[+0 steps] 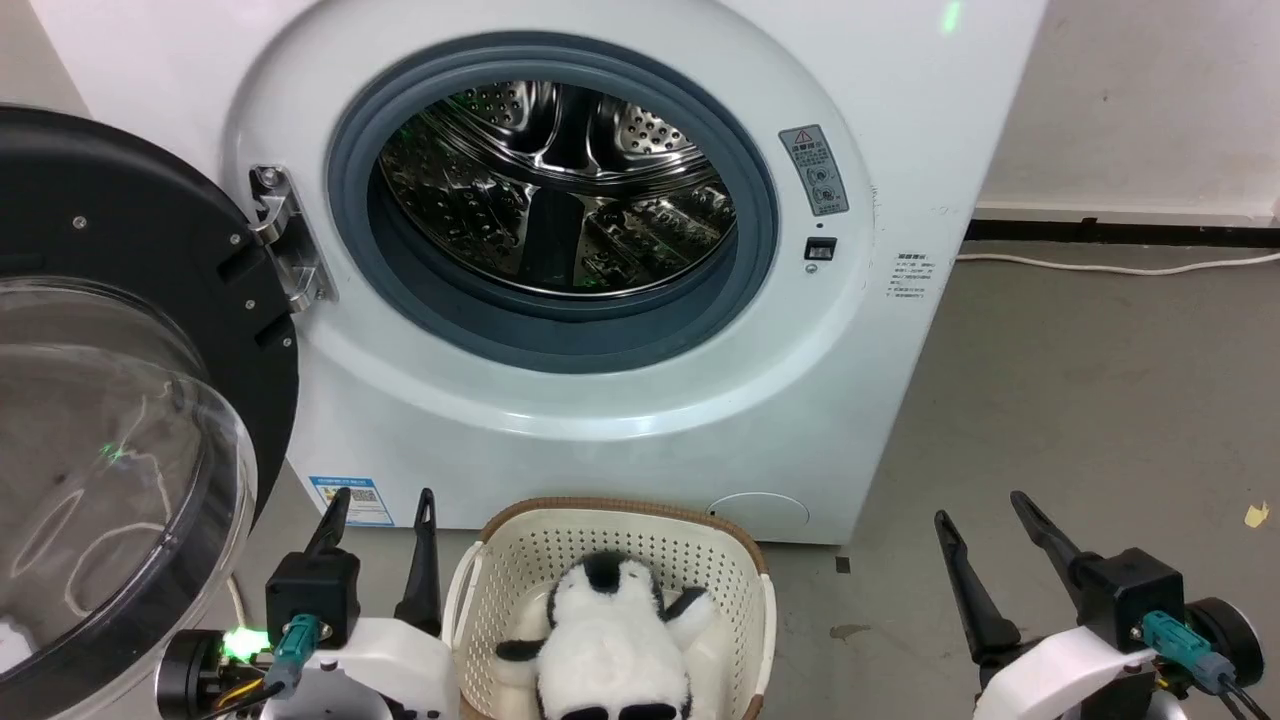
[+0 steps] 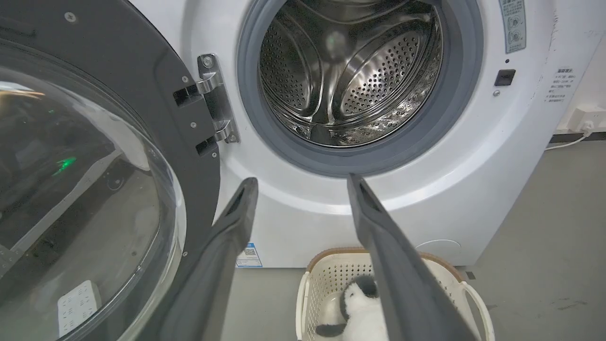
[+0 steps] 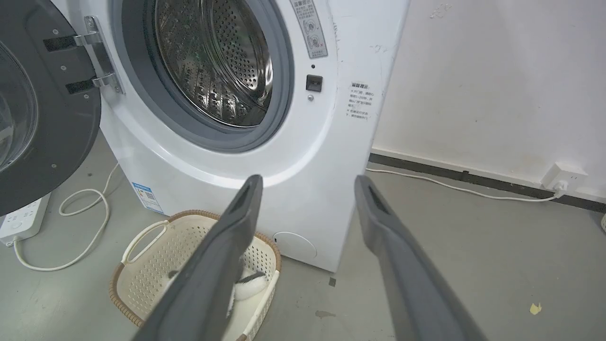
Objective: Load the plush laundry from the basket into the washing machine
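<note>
The plush laundry (image 1: 612, 640) lies in the basket (image 1: 620, 528) on the floor (image 1: 1080, 400), just before the washing machine (image 1: 900, 90), below its open drum (image 1: 610, 215). Flanking the basket, the left end effector (image 1: 383, 500) and right end effector (image 1: 980, 508) hover low, fingers spread, empty, pointing at the machine. The door (image 1: 120, 300) stands wide beside the left one.

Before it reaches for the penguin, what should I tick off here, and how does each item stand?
1. Washing machine door swung wide open: ok.
2. Drum free of other items: ok, as far as visible.
3. Plush laundry lying uncovered in the basket: ok.
4. Left gripper open and empty: ok.
5. Right gripper open and empty: ok.
6. Grip on the plush laundry: not ok, neither gripper touches it yet.
</note>
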